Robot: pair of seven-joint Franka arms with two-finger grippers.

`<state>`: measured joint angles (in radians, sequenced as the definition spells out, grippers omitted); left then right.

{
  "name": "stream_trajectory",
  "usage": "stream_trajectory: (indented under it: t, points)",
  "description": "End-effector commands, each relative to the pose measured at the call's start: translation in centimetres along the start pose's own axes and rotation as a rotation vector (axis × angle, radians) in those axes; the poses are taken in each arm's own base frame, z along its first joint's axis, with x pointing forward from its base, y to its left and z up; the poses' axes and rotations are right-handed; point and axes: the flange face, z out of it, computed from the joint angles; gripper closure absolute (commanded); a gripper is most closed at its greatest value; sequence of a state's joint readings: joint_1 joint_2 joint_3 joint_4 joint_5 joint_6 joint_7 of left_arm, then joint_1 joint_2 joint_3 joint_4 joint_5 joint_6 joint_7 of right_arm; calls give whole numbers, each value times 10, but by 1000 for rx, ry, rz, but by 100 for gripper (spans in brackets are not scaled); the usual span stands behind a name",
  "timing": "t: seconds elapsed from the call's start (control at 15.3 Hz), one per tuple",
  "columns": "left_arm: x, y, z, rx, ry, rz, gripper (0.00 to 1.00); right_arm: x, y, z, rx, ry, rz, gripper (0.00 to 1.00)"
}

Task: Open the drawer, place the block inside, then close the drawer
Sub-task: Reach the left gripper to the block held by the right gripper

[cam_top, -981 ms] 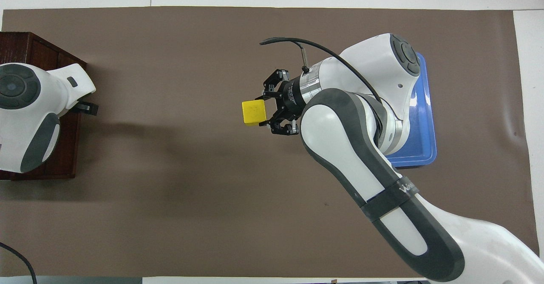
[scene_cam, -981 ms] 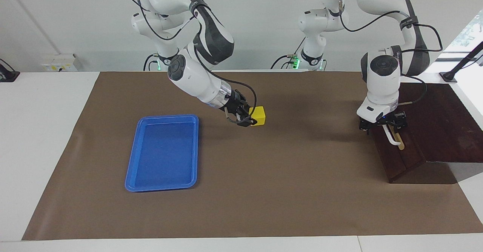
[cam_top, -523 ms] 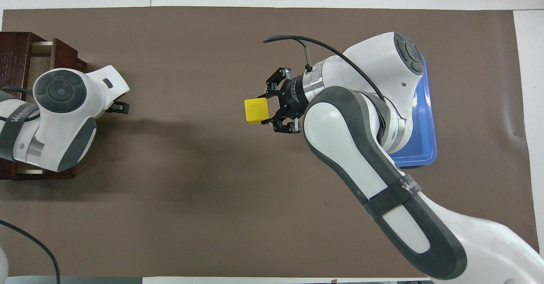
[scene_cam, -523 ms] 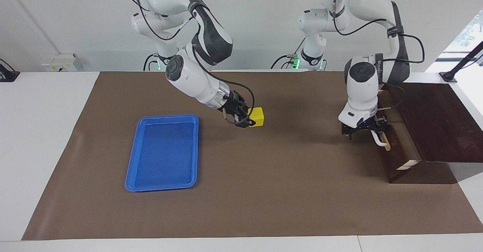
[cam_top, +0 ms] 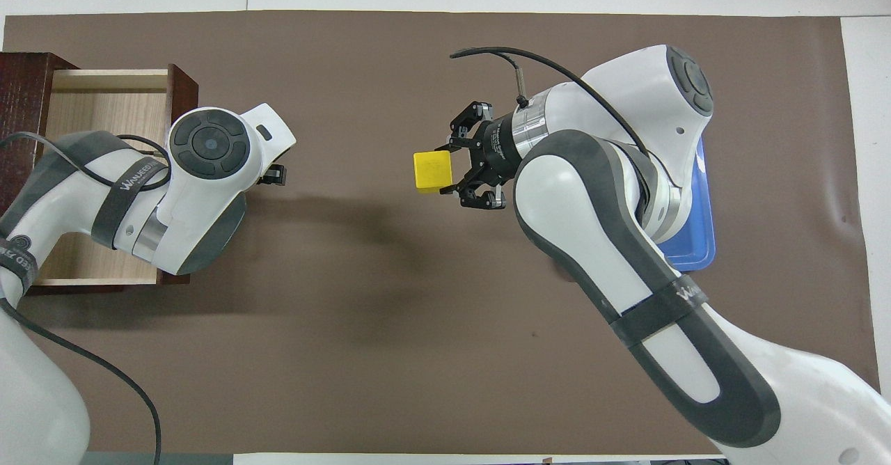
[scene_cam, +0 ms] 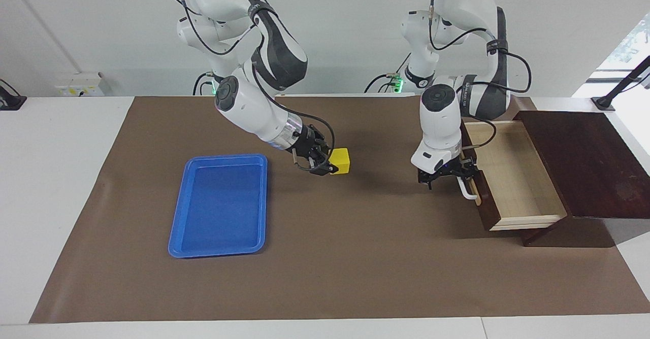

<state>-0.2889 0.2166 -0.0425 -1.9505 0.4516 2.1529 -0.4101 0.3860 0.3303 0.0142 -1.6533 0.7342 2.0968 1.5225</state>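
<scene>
Facing view: the right arm is being reached down from its base toward the table's middle, forearm sloped low, wrist angled toward the left arm's end. The block is being pinched between the right gripper fingers, held well above the brown mat. The left arm is being folded down beside the drawer, last link near vertical. The left gripper is being kept at the white bar handle on the drawer front; whether its fingers are clamped on the bar or spread cannot be told. The drawer is being shown pulled well out of the dark wooden box, pale interior exposed, at the left arm's end of the table. A blue tray is lying flat on the mat toward the right arm's end. White tabletop is showing round the mat, a plain white wall above it.

Overhead view: the right arm is being brought in from the bottom corner, elbow partly covering the blue tray. The block is being gripped on two opposite faces by the right gripper over bare mat, well apart from the drawer. The left gripper is mostly being hidden under its own wrist housing, just beside the drawer front. The drawer's light-wood floor is being partly covered by the left arm
</scene>
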Motion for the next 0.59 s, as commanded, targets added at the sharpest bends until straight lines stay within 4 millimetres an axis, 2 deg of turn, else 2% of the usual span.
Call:
stream_trajectory:
  t: [0.0,0.07,0.2,0.33,0.52]
  points:
    - [5,0,-10,-5,-25,-21,0,2,-4,-6,5,5,7,100]
    - [14,-12,-31,-14,-40,-62,0,1,-4,-5,3,5,7,100]
    - [33,-33,-92,-156,-120,-209,0,2,-5,-6,4,5,8,100]
    - [35,-39,-137,-168,-172,-363,0,1,-4,-5,3,5,7,100]
    - [26,-23,-165,-237,-228,-673,0,1,-4,-5,3,5,7,100]
